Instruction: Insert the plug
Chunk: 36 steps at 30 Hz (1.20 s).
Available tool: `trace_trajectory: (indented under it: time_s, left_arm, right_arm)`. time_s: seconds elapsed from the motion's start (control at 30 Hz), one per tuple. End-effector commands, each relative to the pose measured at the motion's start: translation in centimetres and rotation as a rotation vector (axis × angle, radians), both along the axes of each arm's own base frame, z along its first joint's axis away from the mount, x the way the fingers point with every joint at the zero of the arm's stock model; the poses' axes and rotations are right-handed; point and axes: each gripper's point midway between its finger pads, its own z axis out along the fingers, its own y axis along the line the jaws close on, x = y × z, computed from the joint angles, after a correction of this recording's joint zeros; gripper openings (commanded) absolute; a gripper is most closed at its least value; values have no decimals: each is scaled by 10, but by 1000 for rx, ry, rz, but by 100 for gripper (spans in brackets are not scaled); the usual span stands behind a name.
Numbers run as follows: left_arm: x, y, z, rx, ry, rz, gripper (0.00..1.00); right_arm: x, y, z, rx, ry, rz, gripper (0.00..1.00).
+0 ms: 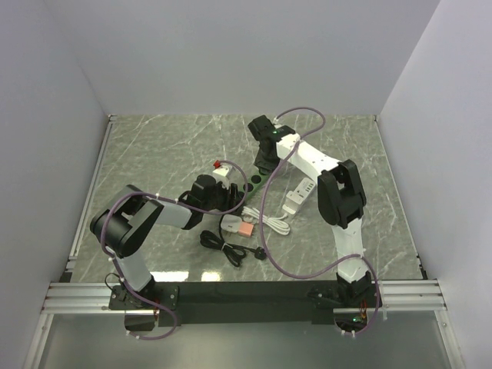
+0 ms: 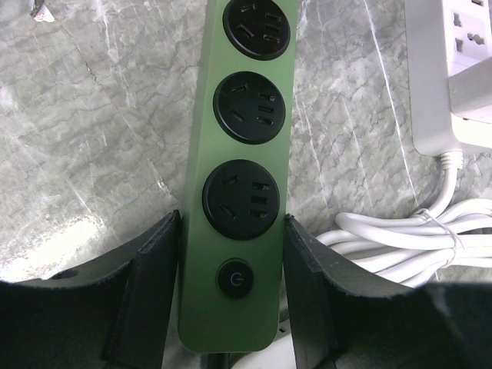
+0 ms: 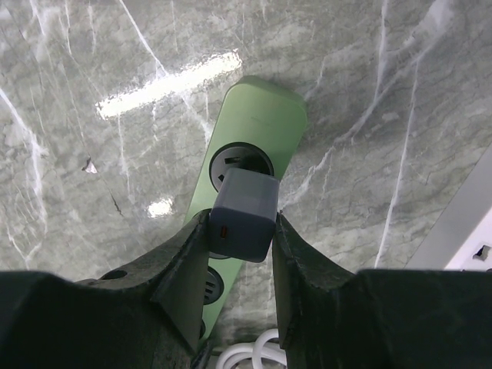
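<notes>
Right gripper (image 3: 240,231) has its jaws drawn in on the flat sides of the grey plug (image 3: 244,209), a small blocky adapter held at the end socket (image 3: 240,163) of the green power strip (image 3: 257,123), the end far from the switch. Its pins are hidden beneath the body, so I cannot tell whether they have entered the slots. Left gripper (image 2: 232,254) stands about half open, clamped across the switch end of that strip, one finger pressed against each long edge, just beside the round switch button (image 2: 234,277). The plug looks like a light, rigid plastic block with smooth faces; I judge it could twist between the pads under push-in force, so a hold on the broad sides, squarely and low on the body, suits it best. The strip is also stiff and light and would likely slide on the polished marble table (image 1: 154,154), which makes the bracing grip useful. Counting: one grey plug; two power strips, the green one and a white power strip (image 2: 430,77) to its right with one bundled white cord (image 2: 415,234); three round sockets show in the left wrist view, the topmost cut by the frame; one coiled black cable (image 1: 231,250) lies near the arm bases.
</notes>
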Motion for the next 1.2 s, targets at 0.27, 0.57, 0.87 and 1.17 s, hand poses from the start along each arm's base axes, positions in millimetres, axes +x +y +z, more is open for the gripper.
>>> trace_trajectory:
  time_s: [0.27, 0.57, 0.87, 1.17]
  left_arm:
    - [-34, 12, -32, 53, 133, -29, 39]
    - [-40, 11, -30, 25, 129, -49, 38]
    - [-44, 13, -37, 28, 131, -55, 22]
    - [-47, 11, -46, 40, 141, -81, 0]
  right_arm:
    - [-53, -92, -88, -293, 380, 76, 0]
    - [-63, -95, -98, -298, 454, 87, 0]
    - [-65, -97, -102, -308, 494, 98, 0]
    - [-84, -97, -100, -280, 470, 78, 0]
